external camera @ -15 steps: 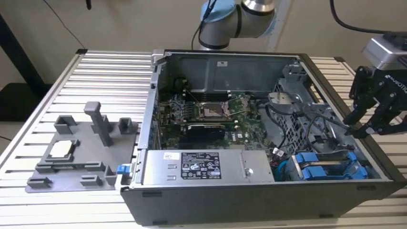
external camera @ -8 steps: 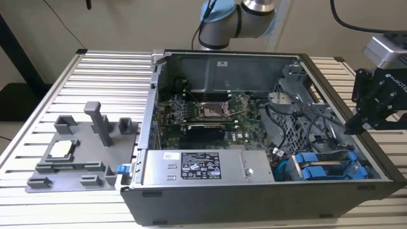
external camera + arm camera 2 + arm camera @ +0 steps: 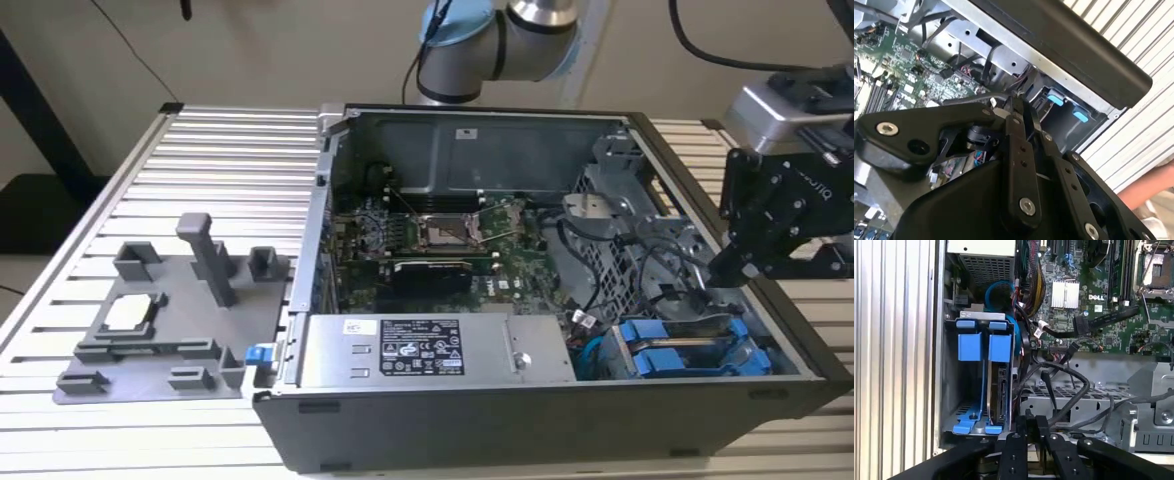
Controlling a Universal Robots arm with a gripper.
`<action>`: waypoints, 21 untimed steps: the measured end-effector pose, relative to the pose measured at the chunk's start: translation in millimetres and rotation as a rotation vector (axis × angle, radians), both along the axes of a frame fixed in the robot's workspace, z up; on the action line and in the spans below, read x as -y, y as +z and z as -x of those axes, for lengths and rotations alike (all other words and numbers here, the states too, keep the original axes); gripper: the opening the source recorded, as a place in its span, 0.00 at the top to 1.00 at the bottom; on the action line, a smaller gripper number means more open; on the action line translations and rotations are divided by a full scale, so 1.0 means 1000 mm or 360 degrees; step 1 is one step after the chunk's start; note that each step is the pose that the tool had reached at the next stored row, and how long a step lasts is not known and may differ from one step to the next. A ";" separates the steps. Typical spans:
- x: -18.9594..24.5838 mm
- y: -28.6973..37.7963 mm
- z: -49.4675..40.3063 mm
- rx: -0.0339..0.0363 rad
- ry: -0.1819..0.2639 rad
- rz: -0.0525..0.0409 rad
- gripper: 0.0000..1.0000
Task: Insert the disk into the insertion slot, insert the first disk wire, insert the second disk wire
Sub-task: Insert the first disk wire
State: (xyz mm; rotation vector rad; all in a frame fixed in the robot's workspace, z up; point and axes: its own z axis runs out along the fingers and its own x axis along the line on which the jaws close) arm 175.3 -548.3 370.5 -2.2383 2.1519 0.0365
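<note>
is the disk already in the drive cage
Yes, the first wrist view shows the disk edge-on inside the insertion slot.

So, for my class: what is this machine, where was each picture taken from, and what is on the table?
It is a robot arm with a gripper for a hand. One picture comes from a camera standing off to the side, the other two from cameras riding near the arm's wrist. On the slatted table lie an open computer case and a grey holder. The gripper hangs near the drive cage, where a disk seems already seated between blue rails. Whether it holds anything is unclear.
</note>
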 end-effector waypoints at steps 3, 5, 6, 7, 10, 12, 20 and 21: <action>0.0050 -0.0015 0.0065 0.0043 0.0000 0.0000 0.81; 0.0088 -0.0032 0.0123 0.0059 0.0000 0.0000 0.81; 0.0104 -0.0045 0.0151 0.0061 0.0000 0.0000 0.81; 0.0115 -0.0065 0.0167 0.0061 0.0000 -0.0001 0.81; 0.0150 -0.0094 0.0186 0.0083 0.0000 0.0000 0.81; 0.0184 -0.0106 0.0210 0.0109 0.0000 0.0000 0.81; 0.0213 -0.0172 0.0253 0.0165 0.0046 -0.0002 0.81; 0.0215 -0.0184 0.0266 0.0171 0.0046 -0.0001 0.81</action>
